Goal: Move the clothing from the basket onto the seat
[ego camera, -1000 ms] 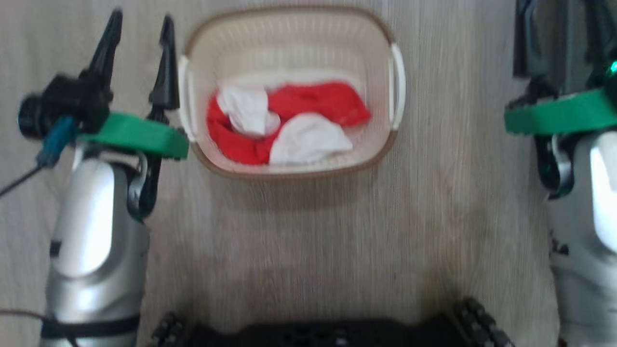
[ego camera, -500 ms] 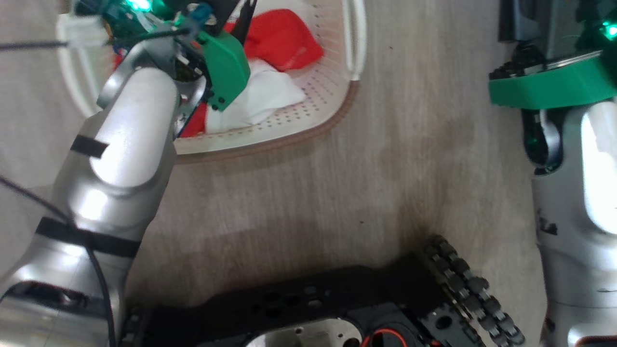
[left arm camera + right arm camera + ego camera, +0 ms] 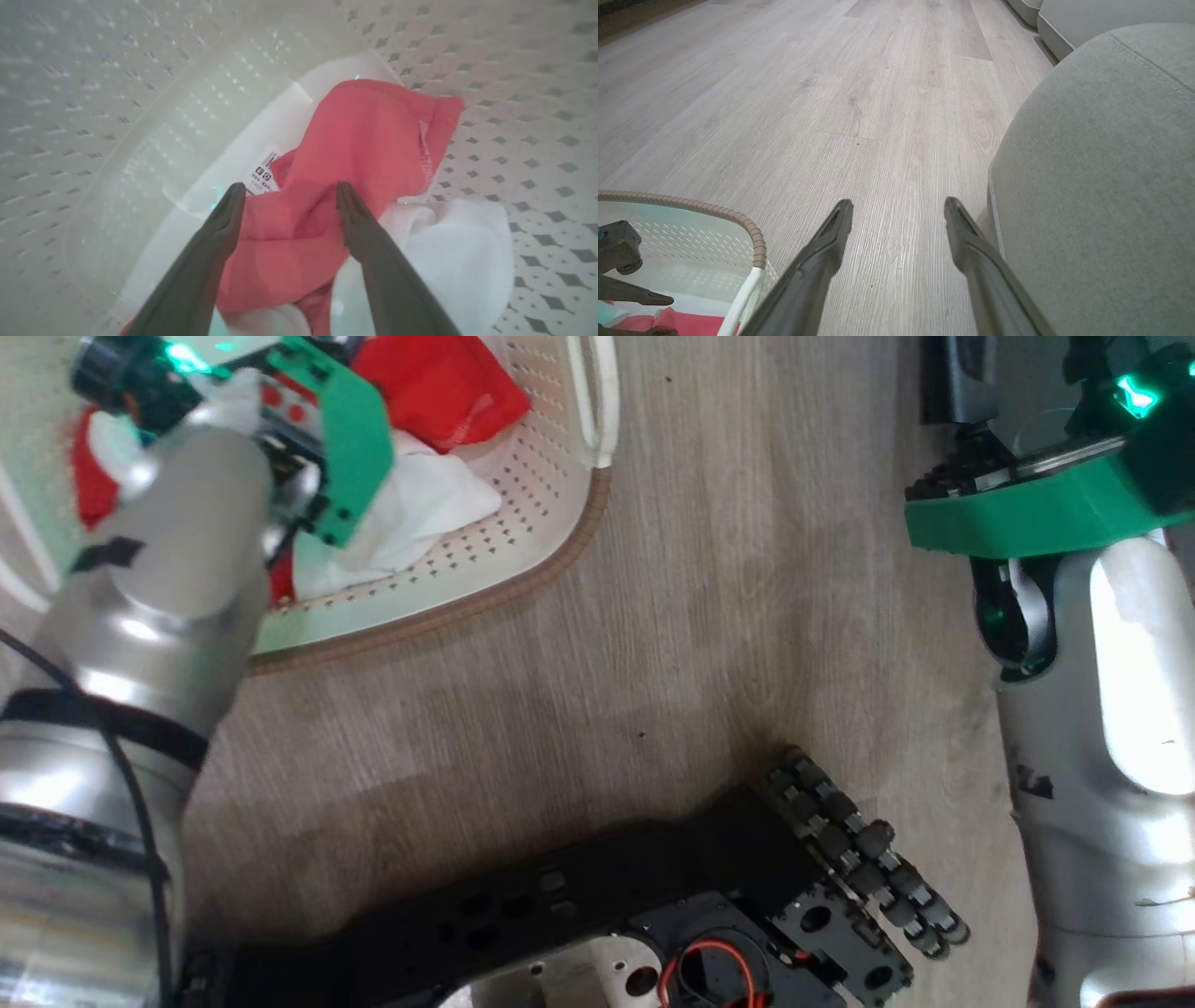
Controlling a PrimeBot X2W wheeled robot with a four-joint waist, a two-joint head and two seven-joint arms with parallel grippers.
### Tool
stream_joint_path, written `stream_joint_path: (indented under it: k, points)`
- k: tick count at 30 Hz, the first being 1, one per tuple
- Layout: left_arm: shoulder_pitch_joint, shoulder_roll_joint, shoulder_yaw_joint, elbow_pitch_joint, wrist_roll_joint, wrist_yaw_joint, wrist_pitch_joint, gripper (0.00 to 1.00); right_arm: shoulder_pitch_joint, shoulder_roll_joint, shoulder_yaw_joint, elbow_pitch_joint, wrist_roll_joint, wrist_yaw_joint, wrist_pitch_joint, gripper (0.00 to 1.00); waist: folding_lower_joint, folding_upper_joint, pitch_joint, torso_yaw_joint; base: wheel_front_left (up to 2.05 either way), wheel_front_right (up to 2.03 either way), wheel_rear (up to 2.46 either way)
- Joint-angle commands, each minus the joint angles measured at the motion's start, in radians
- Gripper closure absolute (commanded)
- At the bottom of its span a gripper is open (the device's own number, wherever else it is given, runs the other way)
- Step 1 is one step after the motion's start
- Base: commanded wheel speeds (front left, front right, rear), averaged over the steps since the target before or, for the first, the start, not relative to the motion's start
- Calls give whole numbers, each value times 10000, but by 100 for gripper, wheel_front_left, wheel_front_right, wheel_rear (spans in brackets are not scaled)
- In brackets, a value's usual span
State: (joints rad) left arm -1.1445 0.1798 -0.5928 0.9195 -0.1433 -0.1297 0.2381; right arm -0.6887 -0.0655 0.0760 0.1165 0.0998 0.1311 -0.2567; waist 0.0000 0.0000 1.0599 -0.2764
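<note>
The cream perforated basket (image 3: 523, 495) with a brown rim sits at the upper left of the head view, holding red and white clothing (image 3: 439, 392). My left arm reaches down into it. In the left wrist view my left gripper (image 3: 289, 191) stands open, its two fingers straddling a fold of the red clothing (image 3: 364, 140), with white cloth (image 3: 458, 252) to the right. My right gripper (image 3: 899, 205) hangs open over bare floor, between the basket's corner (image 3: 752, 228) and the grey seat (image 3: 1101, 163). Nothing is between its fingers.
Pale wood-look floor (image 3: 709, 616) spreads around the basket. My dark wheeled base (image 3: 597, 915) fills the lower middle of the head view. The right forearm (image 3: 1111, 709) stands along the right edge. A second grey cushion (image 3: 1087, 18) lies beyond the seat.
The head camera has swung, shifting the basket up and left in view. My left arm went from beside the basket down into it, fingers now over the red cloth.
</note>
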Motion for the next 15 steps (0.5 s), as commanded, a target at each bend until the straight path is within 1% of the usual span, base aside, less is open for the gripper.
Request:
stream_joint_path:
  k: [1, 6, 15]
  points:
    - [-16, 318, 83, 187, 14, -6, 84, 0, 320, 136, 170, -316, 129, -4, -51, 0, 0, 0, 193, -180, 0, 0, 0]
    - [-317, 267, 15, 1063, 9, 35, -71, 0, 383, 148, 164, -332, 269, -4, -51, 0, 0, 0, 414, -369, 0, 0, 0]
    - [-488, -20, -448, 2334, 216, 64, -262, 0, 600, 151, 81, -464, 398, -4, -51, 0, 0, 0, 469, -391, 0, 0, 0]
